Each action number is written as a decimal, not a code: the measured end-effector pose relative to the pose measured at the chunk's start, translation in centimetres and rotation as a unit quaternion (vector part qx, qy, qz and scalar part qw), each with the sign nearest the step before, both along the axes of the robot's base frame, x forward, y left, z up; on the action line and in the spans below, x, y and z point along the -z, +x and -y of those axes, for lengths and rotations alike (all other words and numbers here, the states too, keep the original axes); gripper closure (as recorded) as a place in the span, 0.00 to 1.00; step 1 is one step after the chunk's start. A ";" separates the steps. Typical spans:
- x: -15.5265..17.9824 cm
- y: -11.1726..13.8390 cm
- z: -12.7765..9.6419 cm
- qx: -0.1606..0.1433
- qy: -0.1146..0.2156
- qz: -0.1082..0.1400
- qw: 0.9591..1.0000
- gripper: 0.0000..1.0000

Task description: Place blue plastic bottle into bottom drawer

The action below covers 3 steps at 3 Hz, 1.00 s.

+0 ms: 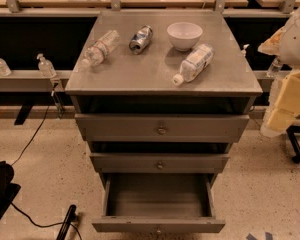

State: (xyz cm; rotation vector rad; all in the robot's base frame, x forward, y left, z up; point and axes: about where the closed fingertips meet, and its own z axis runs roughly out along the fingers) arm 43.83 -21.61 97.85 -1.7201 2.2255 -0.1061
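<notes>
The blue plastic bottle (194,64) lies on its side toward the right front of the grey cabinet's worktop (135,73), white cap pointing at the front edge. It is just in front of a white bowl (184,35), with a dented can (141,39) and a slimmer clear bottle (100,49) lying further left. The bottom drawer (140,225) is pulled well out, and the robot's hand (282,109) hangs off the cabinet's right side, well apart from the bottle; it is open.
</notes>
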 end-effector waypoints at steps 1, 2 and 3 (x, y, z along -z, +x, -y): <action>0.0 0.0 0.0 0.000 0.000 0.000 1.000 0.00; 0.6 1.6 -0.4 -0.028 -0.001 0.014 0.999 0.00; 2.0 7.5 -2.6 -0.127 -0.031 0.079 0.988 0.00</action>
